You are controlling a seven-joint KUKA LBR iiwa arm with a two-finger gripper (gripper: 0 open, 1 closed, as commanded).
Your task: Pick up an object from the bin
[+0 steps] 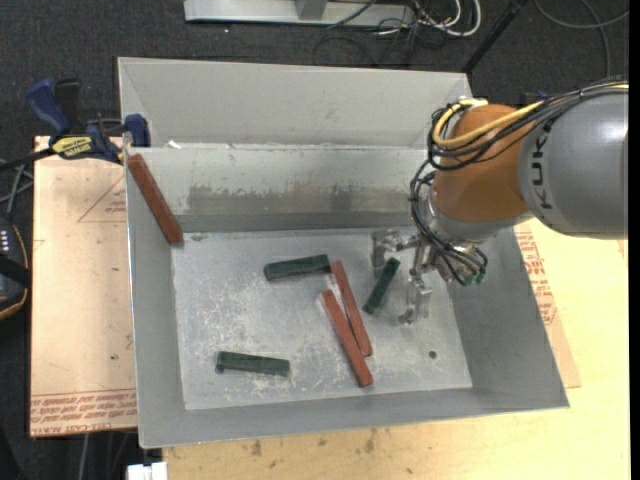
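Observation:
My gripper (398,274) is low over the right part of the bin floor, its two metal fingers apart. A short dark green block (381,286) lies slanted between them, close to the left finger (384,250); the other finger (413,300) is to the block's right. Whether a finger touches the block I cannot tell. Just left of it, two long reddish-brown sticks (351,306) (346,338) lie side by side on the floor, running diagonally.
Another dark green block (297,267) lies mid-floor, and a third (253,365) near the front left. A reddish-brown stick (154,201) leans along the bin's left wall. The arm's orange cover and cables hang over the right wall.

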